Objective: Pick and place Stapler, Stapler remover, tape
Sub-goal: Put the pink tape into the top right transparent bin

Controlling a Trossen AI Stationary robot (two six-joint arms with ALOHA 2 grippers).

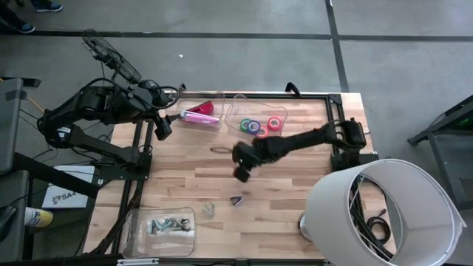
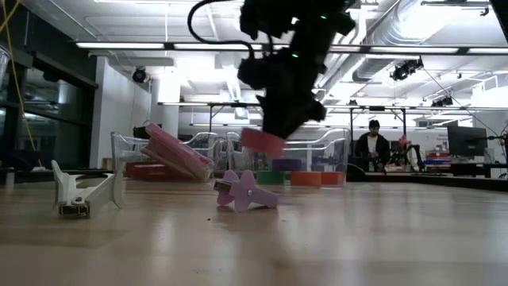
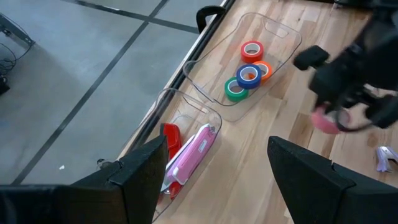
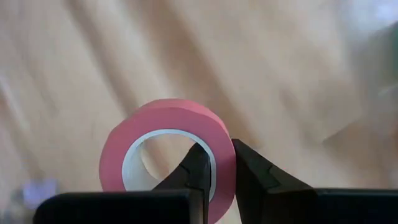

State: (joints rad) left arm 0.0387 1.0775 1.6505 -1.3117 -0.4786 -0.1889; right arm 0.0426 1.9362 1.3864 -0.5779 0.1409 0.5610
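My right claw is pinched on the wall of a pink tape roll, one finger inside the ring and one outside. The roll hangs clear of the worktop, over its middle. In the low view the roll sits above a purple staple remover lying on the wood; a white staple remover lies well apart from it.

My left claw waits spread wide at the worktop's far left edge, holding nothing, near a clear tray with a pink stapler and a red stapler in it. The next clear tray holds more tape rolls: red, blue, orange, green. A third clear tray at the near left corner holds small grey items I cannot identify.
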